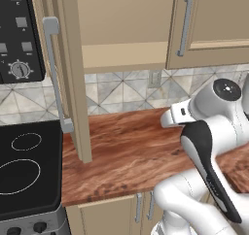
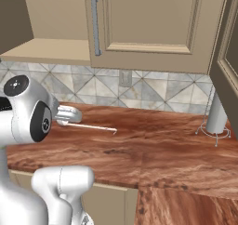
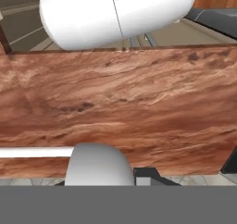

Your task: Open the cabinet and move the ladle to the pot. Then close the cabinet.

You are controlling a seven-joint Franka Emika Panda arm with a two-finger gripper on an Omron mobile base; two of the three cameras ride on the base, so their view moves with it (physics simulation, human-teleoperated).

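Right base view: the ladle is seen held level just above the wood counter, its bowl end at the arm and its thin handle pointing right, along the counter. The gripper itself is visible, clenched on the ladle. The cabinet stands with its left door swung open.

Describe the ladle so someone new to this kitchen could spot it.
Find the reddish-brown wood-grain counter under the tan wall cabinet. Near its left end, over the wood, is the slim pale silvery ladle: rounded bowl, rod-thin handle pointing right, unlike the upright grey cylinder in a wire stand.
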